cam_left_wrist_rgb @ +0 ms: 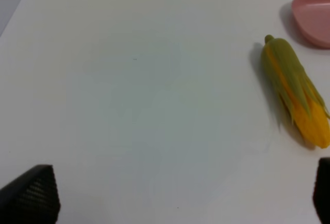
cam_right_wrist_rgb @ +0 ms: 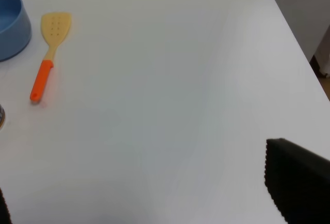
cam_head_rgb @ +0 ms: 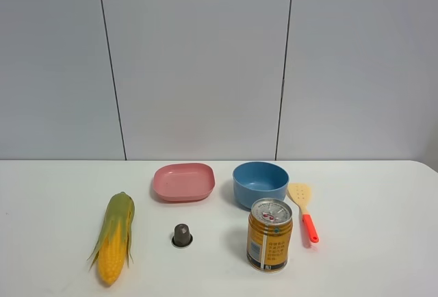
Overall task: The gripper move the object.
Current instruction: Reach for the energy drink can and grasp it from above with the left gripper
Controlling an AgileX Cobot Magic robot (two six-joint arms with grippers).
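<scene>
The golden-yellow drink can (cam_head_rgb: 269,235) stands upright on the white table (cam_head_rgb: 369,256), in front of the blue bowl (cam_head_rgb: 260,183). It has a silver pull-tab top and a golden-yellow label with dark writing. Neither arm shows in the exterior high view. In the left wrist view my left gripper (cam_left_wrist_rgb: 175,201) is open and empty over bare table, with only its black fingertips (cam_left_wrist_rgb: 31,195) showing. In the right wrist view my right gripper (cam_right_wrist_rgb: 149,198) is open and empty, one black finger (cam_right_wrist_rgb: 296,180) at the frame edge. A sliver of the can's rim (cam_right_wrist_rgb: 1,116) shows there.
An ear of corn (cam_head_rgb: 115,237) lies at the left and also shows in the left wrist view (cam_left_wrist_rgb: 296,92). A pink dish (cam_head_rgb: 183,181), a tiny dark capsule (cam_head_rgb: 181,235) and a yellow spatula with an orange handle (cam_head_rgb: 304,210) lie around the can.
</scene>
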